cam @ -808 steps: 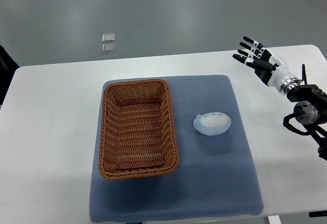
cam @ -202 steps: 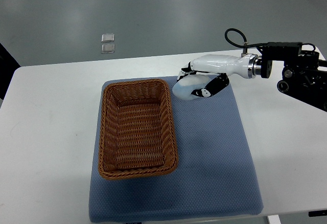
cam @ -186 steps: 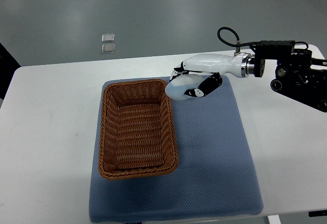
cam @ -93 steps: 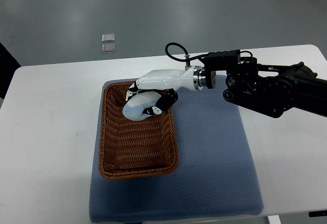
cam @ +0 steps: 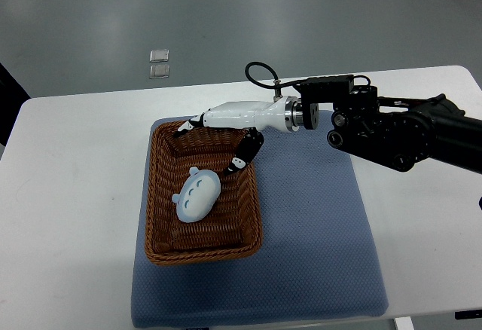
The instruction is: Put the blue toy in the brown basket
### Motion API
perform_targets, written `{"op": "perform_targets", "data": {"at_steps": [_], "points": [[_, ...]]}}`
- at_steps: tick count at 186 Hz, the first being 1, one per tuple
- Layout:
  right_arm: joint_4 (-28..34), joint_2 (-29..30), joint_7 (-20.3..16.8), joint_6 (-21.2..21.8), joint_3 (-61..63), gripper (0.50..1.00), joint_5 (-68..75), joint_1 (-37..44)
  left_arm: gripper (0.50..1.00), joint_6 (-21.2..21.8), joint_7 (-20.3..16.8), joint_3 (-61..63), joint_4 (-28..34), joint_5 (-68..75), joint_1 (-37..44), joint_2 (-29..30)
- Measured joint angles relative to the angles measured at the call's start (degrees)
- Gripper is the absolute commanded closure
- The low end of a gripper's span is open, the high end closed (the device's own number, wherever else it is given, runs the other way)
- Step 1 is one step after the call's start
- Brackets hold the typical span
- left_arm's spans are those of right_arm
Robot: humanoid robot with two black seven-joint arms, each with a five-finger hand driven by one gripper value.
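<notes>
The pale blue toy (cam: 197, 197) lies inside the brown wicker basket (cam: 162, 243), near its middle, free of the hand. My right hand (cam: 215, 143) hovers over the basket's far right part, just above and to the right of the toy. Its fingers (cam: 242, 157) are spread and hold nothing. The right arm (cam: 392, 130) reaches in from the right edge across the mat. The left arm does not show.
The basket stands on a blue-grey mat (cam: 316, 255) on a white table (cam: 68, 217). Two small clear squares (cam: 159, 64) lie on the grey floor beyond the table's far edge.
My right hand carried the toy from the mat leftward over the basket, then opened. The toy dropped and now lies in the basket.
</notes>
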Motion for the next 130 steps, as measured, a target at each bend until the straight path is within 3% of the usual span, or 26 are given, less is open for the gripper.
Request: {"op": "perform_targets", "data": {"at_steps": [31,74,130], "points": [[-1.24,-3.09,-2.5,-0.65,4.52,0.603,5.95,-1.53,0.5,0.0,0.0,0.03,0.0,-0.06,0.0,0.0],[-7.02,-5.4,-6.37,-1.28,18.34,0.603,11.65,-10.32,0.5,0.0,0.0,0.03,0.02,-0.07,0.0,0.0],[-8.55,-5.44,-12.74,-7.95,35.29,0.603,29.66,-22.13,0.5,-0.01,0.0,-0.13,0.0,-0.05,0.0,0.0]]}}
